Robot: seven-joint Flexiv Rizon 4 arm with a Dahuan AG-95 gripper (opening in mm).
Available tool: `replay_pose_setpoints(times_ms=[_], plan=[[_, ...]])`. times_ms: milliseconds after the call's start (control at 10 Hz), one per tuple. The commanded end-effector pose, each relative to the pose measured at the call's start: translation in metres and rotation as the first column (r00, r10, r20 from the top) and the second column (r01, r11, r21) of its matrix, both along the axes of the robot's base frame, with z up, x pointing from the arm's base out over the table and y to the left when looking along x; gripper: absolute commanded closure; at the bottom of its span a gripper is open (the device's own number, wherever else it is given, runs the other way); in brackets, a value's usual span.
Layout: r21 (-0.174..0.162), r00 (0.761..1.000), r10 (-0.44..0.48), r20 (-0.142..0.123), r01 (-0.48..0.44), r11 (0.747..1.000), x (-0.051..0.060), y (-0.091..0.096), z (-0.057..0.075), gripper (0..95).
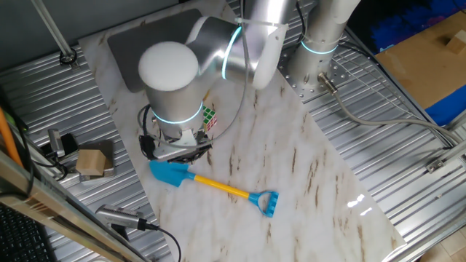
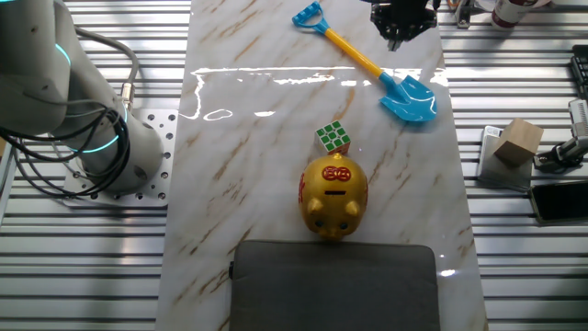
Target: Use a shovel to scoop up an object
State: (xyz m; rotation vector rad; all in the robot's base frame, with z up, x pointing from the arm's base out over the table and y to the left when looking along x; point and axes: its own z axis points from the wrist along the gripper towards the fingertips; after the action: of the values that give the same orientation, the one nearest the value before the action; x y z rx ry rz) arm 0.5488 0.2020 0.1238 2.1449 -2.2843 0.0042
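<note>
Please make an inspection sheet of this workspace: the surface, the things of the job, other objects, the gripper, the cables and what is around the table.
Surface: marble-patterned board on a ribbed metal table, with glare patches.
Job's things: shovel lies flat on the board, ungripped; puzzle cube sits apart from the blade, close beside the pig bank.
Clutter: golden pig bank; dark pad at the board's end; wooden block off the board.
Gripper: gripper hangs beside the shovel's shaft, holding nothing; it is closed.
Cables: black cables loop at the robot base.
Surroundings: cardboard box and blue bins beyond the table.
</note>
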Motion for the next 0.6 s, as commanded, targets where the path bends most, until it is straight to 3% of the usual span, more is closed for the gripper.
replay_pose_setpoints(times_ms=[100,600], plan=[[-0.003,1.0,0.006,0.022,-0.006,1.0,-0.016,0.018,-0.011,57.0],[-0.003,0.999,0.045,0.025,-0.045,0.999,-0.034,0.041,-0.025,57.0]])
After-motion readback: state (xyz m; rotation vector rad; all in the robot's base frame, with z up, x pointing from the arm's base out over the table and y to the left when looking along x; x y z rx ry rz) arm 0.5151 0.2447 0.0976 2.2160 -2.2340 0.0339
